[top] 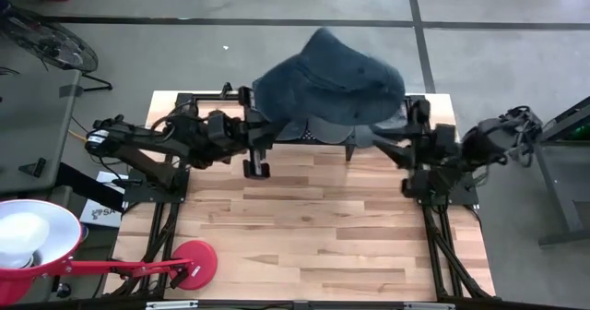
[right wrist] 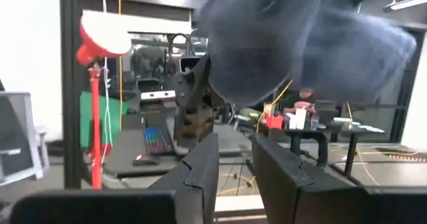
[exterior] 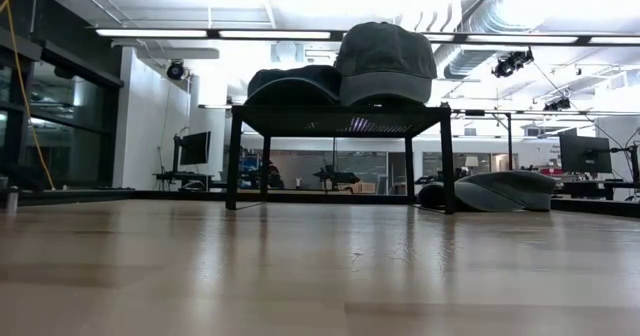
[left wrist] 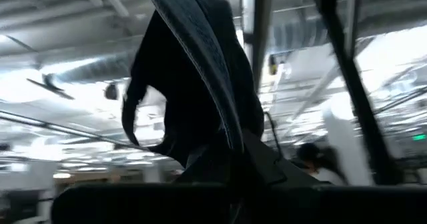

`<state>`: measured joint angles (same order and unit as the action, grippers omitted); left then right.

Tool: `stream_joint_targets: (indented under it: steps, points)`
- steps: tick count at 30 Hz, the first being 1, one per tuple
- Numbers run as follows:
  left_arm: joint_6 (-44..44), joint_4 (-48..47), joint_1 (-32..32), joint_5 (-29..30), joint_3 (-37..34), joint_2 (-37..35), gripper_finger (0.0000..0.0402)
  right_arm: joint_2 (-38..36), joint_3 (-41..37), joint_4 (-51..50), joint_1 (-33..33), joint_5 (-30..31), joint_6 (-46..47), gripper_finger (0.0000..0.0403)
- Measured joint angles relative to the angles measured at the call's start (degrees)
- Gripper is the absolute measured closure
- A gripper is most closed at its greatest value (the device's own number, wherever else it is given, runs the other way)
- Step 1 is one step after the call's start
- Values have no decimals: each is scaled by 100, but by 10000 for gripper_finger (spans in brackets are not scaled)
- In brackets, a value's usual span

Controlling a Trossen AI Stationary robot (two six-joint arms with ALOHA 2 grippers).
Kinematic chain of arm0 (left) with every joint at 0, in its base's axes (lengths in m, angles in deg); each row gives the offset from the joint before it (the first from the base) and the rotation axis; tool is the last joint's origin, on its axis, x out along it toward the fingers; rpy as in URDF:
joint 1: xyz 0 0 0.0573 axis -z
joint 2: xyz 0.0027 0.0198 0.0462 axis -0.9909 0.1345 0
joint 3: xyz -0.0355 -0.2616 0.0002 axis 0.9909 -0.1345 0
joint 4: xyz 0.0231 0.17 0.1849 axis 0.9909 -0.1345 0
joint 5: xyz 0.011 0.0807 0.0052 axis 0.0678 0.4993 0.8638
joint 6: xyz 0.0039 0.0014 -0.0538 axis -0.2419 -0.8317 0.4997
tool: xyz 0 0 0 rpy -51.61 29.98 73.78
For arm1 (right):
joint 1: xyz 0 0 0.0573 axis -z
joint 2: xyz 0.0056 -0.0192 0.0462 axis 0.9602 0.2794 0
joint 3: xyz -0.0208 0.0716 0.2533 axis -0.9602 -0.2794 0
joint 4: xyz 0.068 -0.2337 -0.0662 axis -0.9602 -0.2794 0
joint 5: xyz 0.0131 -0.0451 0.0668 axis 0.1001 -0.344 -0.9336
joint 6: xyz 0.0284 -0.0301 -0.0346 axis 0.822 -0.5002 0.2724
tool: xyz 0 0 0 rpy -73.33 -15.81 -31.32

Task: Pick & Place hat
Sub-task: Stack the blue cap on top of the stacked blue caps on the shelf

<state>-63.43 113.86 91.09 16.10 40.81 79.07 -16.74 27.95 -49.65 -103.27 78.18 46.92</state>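
Note:
A dark blue hat (top: 327, 79) is up in the air over the table's far middle, and it looks large in the high view. My left arm (top: 221, 130) reaches under its left side. The left gripper (left wrist: 247, 177) points upward and is shut on the hat (left wrist: 200, 84); the right wrist view shows that gripper (right wrist: 193, 107) below the hat (right wrist: 293, 37). My right arm (top: 433, 149) comes in from the right. Its gripper (right wrist: 235, 177) is open beside and below the hat, touching nothing. Neither gripper appears in the low view. My left gripper holds the hat by a lower edge (left wrist: 241, 144), coming at it from below with its fingers pointing up. The hat stands above the fingers, lifted clear of everything, and its cloth folds over to one side. The dark fingers hide the contact itself.
A black rack (exterior: 340, 116) stands on the far half of the table. Two more hats rest on it, a flat one (exterior: 295, 81) and an upright cap (exterior: 385, 61). Another hat (exterior: 500, 189) lies on the table to its right. A red lamp base (top: 194, 262) sits at the near left.

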Motion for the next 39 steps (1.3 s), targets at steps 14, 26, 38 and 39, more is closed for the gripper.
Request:
stream_joint_targets:
  steps: [14, 26, 38, 39]
  points:
    - [1917, 446, -926, -1515, -1, 1, 396, 927, 0, 1778, 1900, -2337, 655, 219]
    - [1961, 359, -968, -1705, -1, 3, 396, 1671, 0, 3221, 2813, -3240, 960, 214]
    - [1957, -3, -968, -1564, -1, 4, 396, 1814, 0, 3625, 2992, -4018, 1254, 260]
    - [1957, -29, -968, -1545, -3, 4, 396, 1814, 0, 3644, 2992, -4068, 1243, 270]
